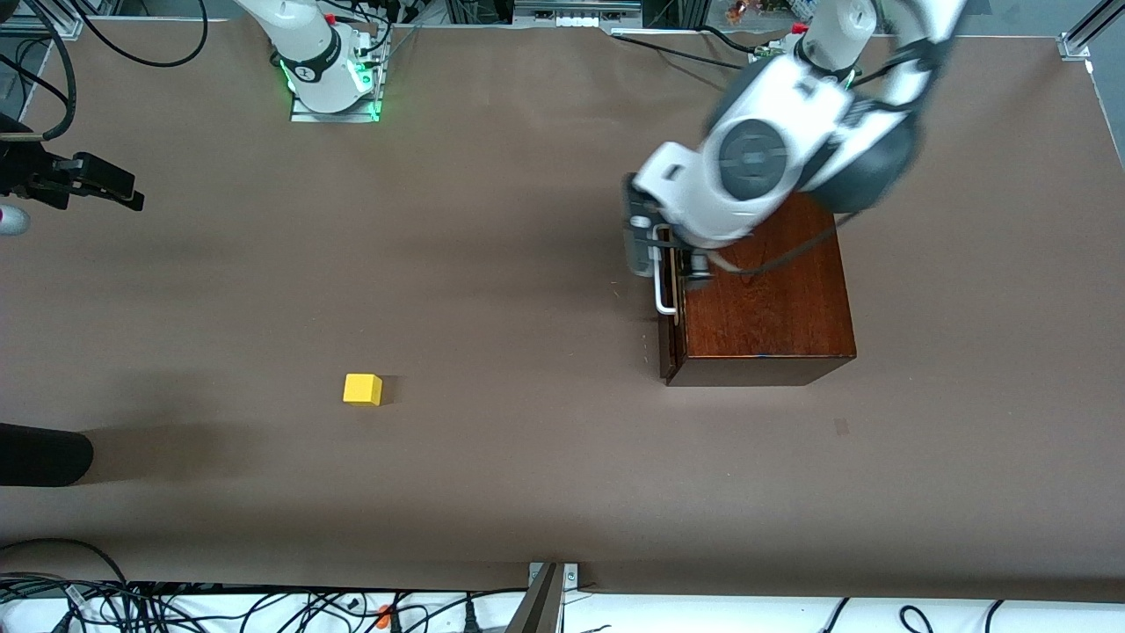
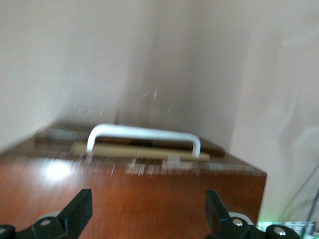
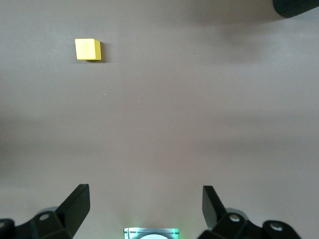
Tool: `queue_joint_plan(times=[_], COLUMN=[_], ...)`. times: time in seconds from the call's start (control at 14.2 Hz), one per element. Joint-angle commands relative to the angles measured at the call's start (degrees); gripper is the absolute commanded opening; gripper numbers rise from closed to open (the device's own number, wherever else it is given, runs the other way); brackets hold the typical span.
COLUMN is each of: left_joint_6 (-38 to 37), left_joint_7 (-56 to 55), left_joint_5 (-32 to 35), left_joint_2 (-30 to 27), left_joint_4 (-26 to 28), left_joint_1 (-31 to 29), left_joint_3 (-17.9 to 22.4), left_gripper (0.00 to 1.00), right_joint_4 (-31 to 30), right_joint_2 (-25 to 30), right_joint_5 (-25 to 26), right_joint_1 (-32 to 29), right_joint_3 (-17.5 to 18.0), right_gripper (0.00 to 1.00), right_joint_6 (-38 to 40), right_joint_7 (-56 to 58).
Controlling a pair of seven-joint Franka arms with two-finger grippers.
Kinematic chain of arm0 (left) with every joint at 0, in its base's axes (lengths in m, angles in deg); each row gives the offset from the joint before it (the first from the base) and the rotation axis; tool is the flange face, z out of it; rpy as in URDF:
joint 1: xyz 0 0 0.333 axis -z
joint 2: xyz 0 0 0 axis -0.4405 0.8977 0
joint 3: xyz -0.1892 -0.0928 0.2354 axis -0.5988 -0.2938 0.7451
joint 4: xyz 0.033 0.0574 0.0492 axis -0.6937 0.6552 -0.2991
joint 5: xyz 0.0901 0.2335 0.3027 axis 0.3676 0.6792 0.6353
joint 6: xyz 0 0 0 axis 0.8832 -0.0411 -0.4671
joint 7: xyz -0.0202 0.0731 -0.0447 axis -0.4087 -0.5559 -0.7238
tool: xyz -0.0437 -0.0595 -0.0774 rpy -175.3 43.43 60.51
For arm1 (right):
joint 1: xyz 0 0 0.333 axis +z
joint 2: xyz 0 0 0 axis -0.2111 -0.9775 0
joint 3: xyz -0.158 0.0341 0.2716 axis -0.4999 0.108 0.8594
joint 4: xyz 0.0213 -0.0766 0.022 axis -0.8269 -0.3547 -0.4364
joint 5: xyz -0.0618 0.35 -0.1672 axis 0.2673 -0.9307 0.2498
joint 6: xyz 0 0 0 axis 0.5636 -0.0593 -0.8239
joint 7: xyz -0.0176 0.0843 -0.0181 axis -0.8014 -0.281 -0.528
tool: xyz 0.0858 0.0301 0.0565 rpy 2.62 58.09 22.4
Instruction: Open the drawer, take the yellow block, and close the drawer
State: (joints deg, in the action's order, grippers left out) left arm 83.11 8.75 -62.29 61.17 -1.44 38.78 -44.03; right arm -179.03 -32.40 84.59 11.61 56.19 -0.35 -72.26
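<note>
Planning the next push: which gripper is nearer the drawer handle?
Left. The left gripper is open right at the handle of the drawer; the right gripper waits open over the table's edge at the right arm's end.

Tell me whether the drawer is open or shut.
Barely open. The drawer front stands slightly off the box, and a pale strip of tray shows by the white handle.

Dark wood drawer [image 1: 669,303] slightly ajar, yellow block [image 1: 362,389] on open table, well apart
</note>
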Motion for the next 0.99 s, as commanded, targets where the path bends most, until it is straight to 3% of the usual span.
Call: queue_joint_plan(times=[0.0, 0.28, 0.42, 0.77, 0.91], left_joint_6=[-5.45, -13.88, -18.29, -18.04, -16.91], left_joint_7=[-9.71, -24.83, -31.96, -39.98, -44.71], left_joint_5=[-0.54, 7.1, 7.21, 4.32, -0.49], left_joint_2=[-5.53, -9.84, -10.46, -10.37, -11.77], left_joint_4=[-0.93, -3.22, -4.88, -7.88, -6.75], left_joint_1=[-5.17, -6.4, -9.2, -15.89, -15.03], left_joint_3=[-0.29, 0.42, 0.86, 1.47, 8.03], left_gripper=[1.0, 1.0, 1.0, 1.0, 1.0], right_joint_4=[0.23, 0.23, 0.23, 0.06, 0.23], right_joint_2=[0.85, 0.85, 0.85, 0.85, 0.85], right_joint_5=[-1.07, -0.37, -0.37, -0.28, -0.37], right_joint_1=[-0.74, -0.74, -0.74, -0.74, -0.74], right_joint_3=[0.64, 0.64, 0.46, 0.38, 0.38], right_gripper=[1.0, 1.0, 1.0, 1.0, 1.0], right_joint_6=[1.12, 0.16, -0.89, -1.07, -0.99], right_joint_7=[0.55, 0.73, 0.73, 0.81, 1.43])
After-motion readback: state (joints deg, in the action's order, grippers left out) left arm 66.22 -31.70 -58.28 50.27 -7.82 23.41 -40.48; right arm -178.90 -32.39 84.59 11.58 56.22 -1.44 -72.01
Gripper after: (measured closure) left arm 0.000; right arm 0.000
